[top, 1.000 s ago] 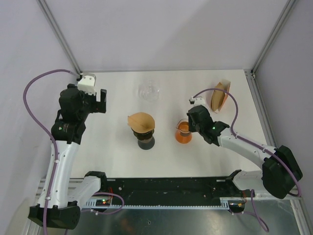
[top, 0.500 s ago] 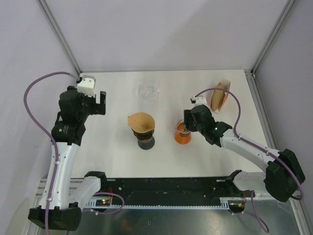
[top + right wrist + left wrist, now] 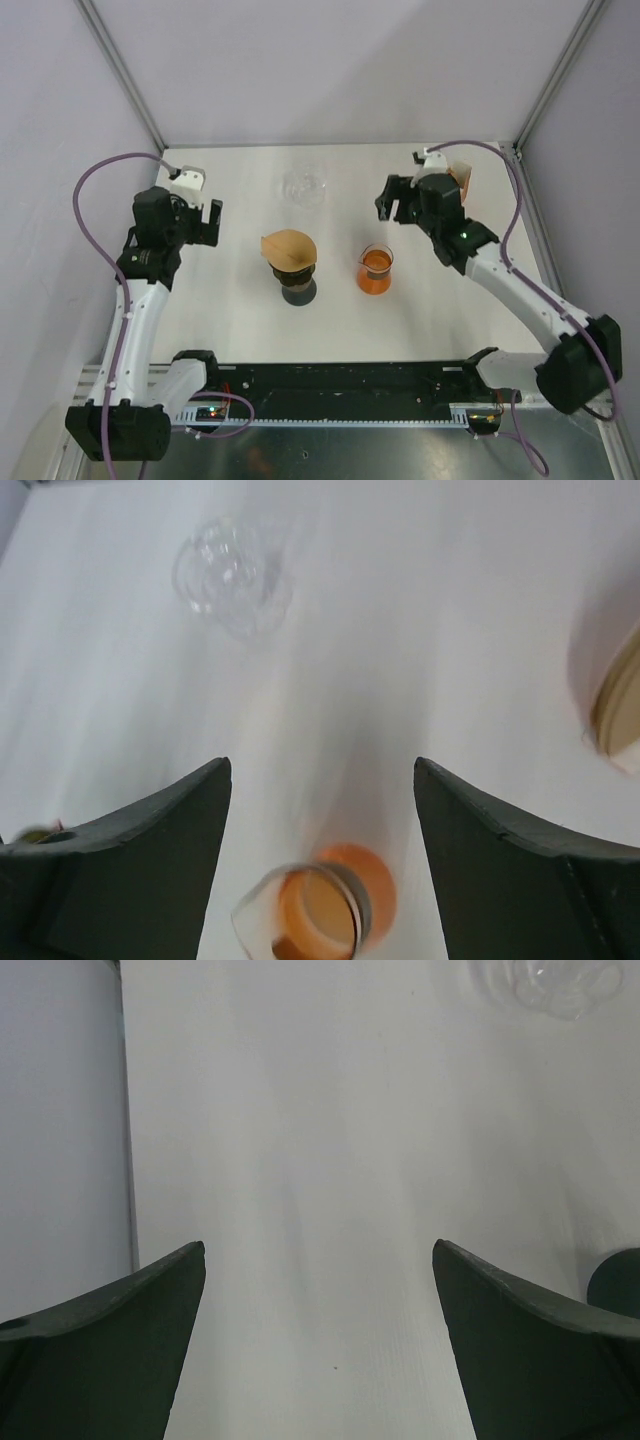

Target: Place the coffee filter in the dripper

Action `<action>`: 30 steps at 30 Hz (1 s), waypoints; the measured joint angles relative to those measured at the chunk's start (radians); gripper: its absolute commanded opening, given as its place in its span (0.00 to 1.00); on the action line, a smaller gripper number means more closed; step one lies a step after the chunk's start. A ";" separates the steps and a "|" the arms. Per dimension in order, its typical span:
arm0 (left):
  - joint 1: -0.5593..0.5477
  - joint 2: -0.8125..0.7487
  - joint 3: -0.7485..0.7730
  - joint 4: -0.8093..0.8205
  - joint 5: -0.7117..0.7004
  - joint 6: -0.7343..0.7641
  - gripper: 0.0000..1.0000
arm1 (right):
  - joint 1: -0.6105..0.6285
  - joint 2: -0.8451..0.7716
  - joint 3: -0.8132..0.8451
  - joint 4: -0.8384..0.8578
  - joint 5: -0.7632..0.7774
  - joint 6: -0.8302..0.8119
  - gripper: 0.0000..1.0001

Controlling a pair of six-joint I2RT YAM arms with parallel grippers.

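Brown coffee filter (image 3: 289,247) sits atop the dripper (image 3: 298,291) at mid-bench, so you look finished. Your left end effector (image 3: 318,1250) and right end effector (image 3: 321,765) gape wide, empty.

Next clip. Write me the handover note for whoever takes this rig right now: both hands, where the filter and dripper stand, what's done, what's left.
Left hand: open, empty, over the left side of the table.
Right hand: open, empty, above the table just beyond the beaker of orange liquid.
Coffee filter: sitting in the top of the dripper at mid-table, with neither hand touching it.
Done: the filter looks placed.
Left: probably only a check that it sits evenly. How deep it sits cannot be told from above.
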 measured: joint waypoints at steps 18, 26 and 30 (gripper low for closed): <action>0.127 0.152 -0.041 0.003 0.097 0.005 1.00 | -0.062 0.984 0.798 0.226 -0.123 0.232 0.83; 0.129 0.183 -0.041 0.005 0.114 0.005 1.00 | 0.010 1.240 1.112 0.056 -0.021 0.190 0.65; 0.129 0.183 -0.041 0.005 0.116 0.005 1.00 | 0.038 1.274 1.125 0.014 0.021 0.151 0.56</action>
